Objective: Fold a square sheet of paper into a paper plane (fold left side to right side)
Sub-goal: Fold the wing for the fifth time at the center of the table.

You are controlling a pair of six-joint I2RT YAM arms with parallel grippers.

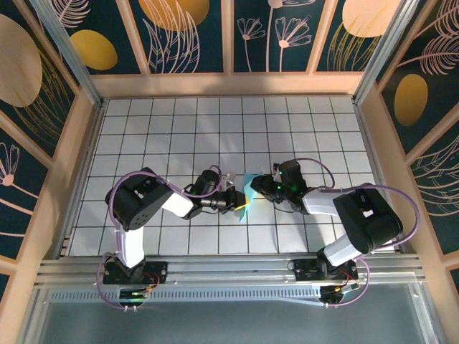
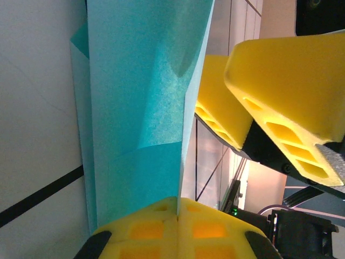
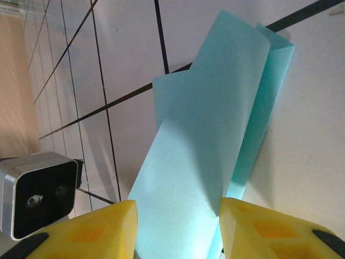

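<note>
Top external view: the folded light teal-blue paper sheet point(image 1: 249, 193) is held up over the white, black-gridded worktop point(image 1: 179, 129), a little nearer than the middle, where the two arms meet. The left arm point(image 1: 154, 204) reaches in from the left and the right arm point(image 1: 344, 215) from the right, with the paper between their tips. From here its long axis runs roughly near to far, across the line joining the arms.

Left wrist view: the left jaws are pressed together, and their yellow fingers point(image 2: 145, 229) meet at the bottom edge and pinch the paper's lower end. The paper point(image 2: 140, 108) is a narrow strip of several layers running straight up and away from those fingers, its long axis in line with them. One flap on its right side stands out edge-on, and a crease slants across the lower part. Just right of that flap are the right arm's yellow fingers point(image 2: 285, 91), one close beside the paper's edge and the other farther off.

Right wrist view: the right jaws are spread, with one yellow finger point(image 3: 102, 232) at the bottom left and its partner at the bottom right. The paper point(image 3: 205, 140) fills the gap between them. The strip leans up and to the right, and its far end is squared off in stepped corners, not pointed. I cannot tell whether these fingers press on the paper. At the lower left sits a grey camera housing with a black face point(image 3: 38, 199).
</note>
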